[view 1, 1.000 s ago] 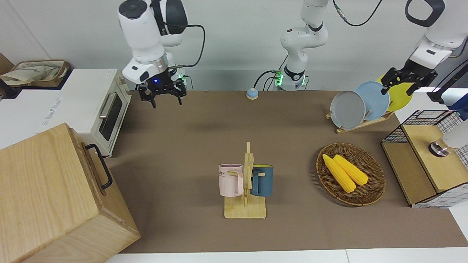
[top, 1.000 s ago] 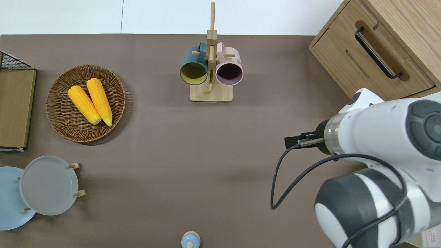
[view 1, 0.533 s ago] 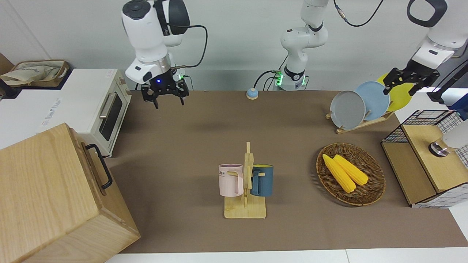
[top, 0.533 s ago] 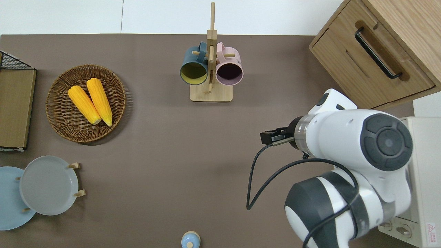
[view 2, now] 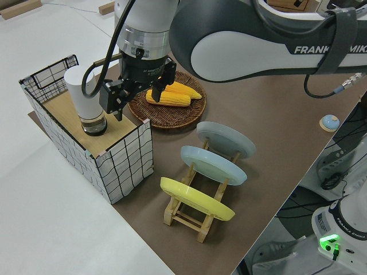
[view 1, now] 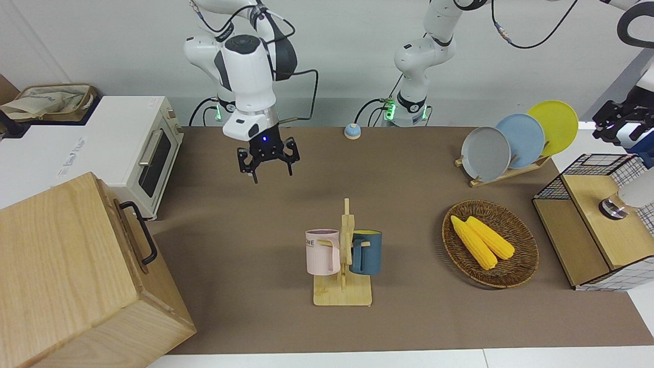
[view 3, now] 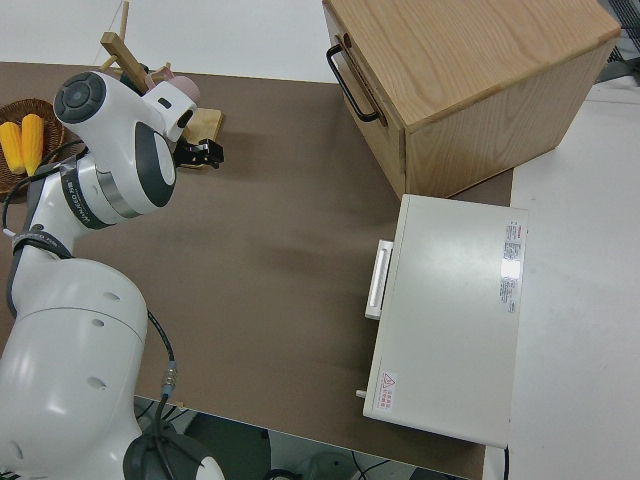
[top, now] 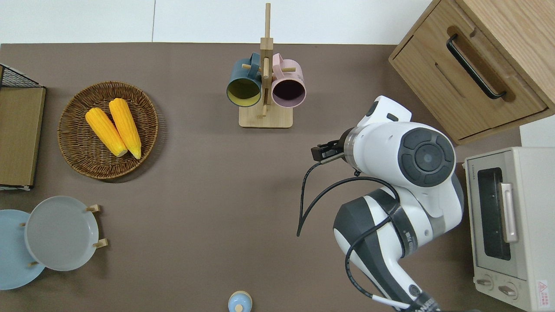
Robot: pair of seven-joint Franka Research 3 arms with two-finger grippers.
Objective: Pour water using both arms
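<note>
Nothing is poured yet. The right end effector (view 1: pixel 269 163) hangs open and empty over the worktop (view 1: pixel 409 168); both mugs are on their rack (view 1: pixel 343 286). The left end effector (view 2: pixel 133 94), fingers spread, holds nothing beside the white bottle (view 2: pixel 85 97).

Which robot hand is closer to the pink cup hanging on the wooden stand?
Right. The right gripper hangs over bare table close to the pink cup; the left gripper is by the wire basket.

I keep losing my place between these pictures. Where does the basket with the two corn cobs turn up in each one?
Front view: the wicker basket lies toward the left arm's end of the table.
Overhead view: it is near the picture's left edge.
Left side view: it is partly hidden by the left arm.
Right side view: much of it, with both cobs, shows at the picture's left edge.
Shared landmark: the mug rack, seen in three views.
</note>
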